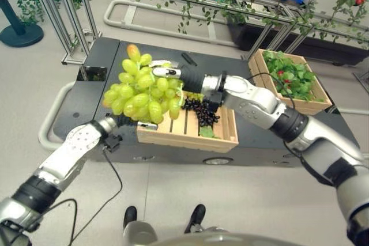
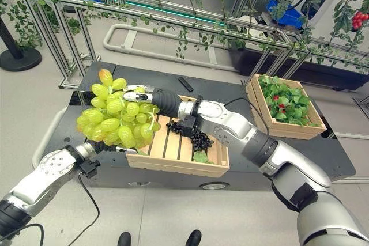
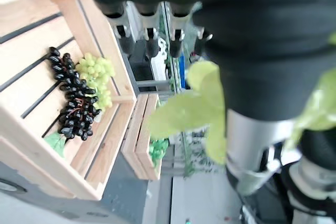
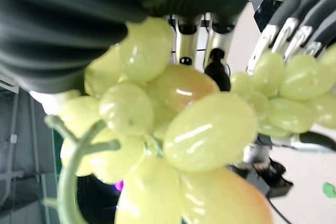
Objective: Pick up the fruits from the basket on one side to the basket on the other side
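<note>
Green grapes held in the right hand

The green grape bunch [image 1: 140,89] hangs over the slatted crate [image 1: 190,133]; right hand [image 1: 167,72] clasps it.

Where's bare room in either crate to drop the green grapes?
Near slatted wooden crate: left slats bare, under the big green grape bunch held in right hand. Its right end holds black grapes. Far wooden crate is packed with leafy greens.

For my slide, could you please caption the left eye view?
The right robot hand lifts green grapes above the crate.
</note>
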Controlling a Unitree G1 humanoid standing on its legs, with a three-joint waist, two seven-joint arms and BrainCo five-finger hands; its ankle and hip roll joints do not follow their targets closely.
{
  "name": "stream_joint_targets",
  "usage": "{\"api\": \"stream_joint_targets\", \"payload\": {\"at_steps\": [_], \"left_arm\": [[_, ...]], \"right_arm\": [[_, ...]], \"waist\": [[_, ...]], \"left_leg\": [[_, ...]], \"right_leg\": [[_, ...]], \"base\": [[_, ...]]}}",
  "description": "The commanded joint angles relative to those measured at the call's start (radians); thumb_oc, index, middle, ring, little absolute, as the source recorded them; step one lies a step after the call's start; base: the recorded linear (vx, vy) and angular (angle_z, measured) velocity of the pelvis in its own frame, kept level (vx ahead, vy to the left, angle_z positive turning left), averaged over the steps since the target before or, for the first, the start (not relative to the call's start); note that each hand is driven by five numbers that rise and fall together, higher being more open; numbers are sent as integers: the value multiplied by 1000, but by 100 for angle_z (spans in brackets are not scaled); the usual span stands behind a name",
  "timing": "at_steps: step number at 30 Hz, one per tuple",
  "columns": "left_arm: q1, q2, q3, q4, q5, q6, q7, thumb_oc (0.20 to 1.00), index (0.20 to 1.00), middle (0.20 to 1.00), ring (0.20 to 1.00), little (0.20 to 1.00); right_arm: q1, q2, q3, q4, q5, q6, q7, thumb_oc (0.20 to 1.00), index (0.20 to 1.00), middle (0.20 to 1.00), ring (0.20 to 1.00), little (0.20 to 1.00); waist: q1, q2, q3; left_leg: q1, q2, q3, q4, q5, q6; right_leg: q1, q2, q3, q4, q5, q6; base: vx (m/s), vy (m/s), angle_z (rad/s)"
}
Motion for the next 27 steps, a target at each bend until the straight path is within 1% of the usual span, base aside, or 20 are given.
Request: {"api": "stream_joint_targets", "payload": {"at_steps": [1,3,9,15,19,22,27], "left_arm": [[30,2,71,-64,-23,-45,-10,1000,1000,1000,1000,1000],[77,-3,102,-75,-24,-46,-11,1000,1000,1000,1000,1000],[145,-29,149,-80,-27,-47,-9,1000,1000,1000,1000,1000],[166,-62,155,-82,-37,-46,1,1000,1000,1000,1000,1000],[173,-83,154,-85,-53,-44,-1,1000,1000,1000,1000,1000],[170,-84,149,-87,-53,-43,-1,1000,1000,1000,1000,1000],[143,-102,148,-68,-43,-48,21,1000,1000,1000,1000,1000]], "right_arm": [[-61,-10,-117,-16,27,-109,-13,200,200,200,200,200],[-46,-54,-136,-16,29,-109,-15,200,200,200,200,200],[7,-96,-181,-16,42,-111,-24,200,200,200,200,200],[47,-82,-198,-17,49,-104,-32,200,200,200,200,200],[58,-77,-187,-26,44,-94,-26,200,200,200,200,200],[59,-80,-176,-33,41,-87,-21,200,200,200,200,200],[66,-77,-157,-53,41,-75,-14,200,200,200,200,200]], "waist": [[26,6,-13],[28,4,-12],[32,4,-8],[33,10,-4],[31,11,-3],[30,12,-2],[30,11,0]], "left_leg": [[-42,-46,-32,-25,36,45],[-43,-46,-33,-25,38,46],[-47,-46,-36,-27,40,46],[-47,-49,-36,-23,39,48],[-48,-49,-35,-21,38,49],[-49,-49,-34,-20,38,48],[-49,-48,-35,-21,39,48]], "right_leg": [[73,-47,-42,63,-68,138],[73,-47,-45,63,-68,139],[74,-48,-51,62,-70,139],[74,-50,-53,64,-69,138],[71,-51,-52,65,-69,137],[71,-52,-51,65,-69,137],[71,-53,-51,66,-69,136]], "base": [[0,0,0],[0,0,0],[0,0,0],[0,0,0],[0,0,0],[0,0,0],[0,0,0]]}}
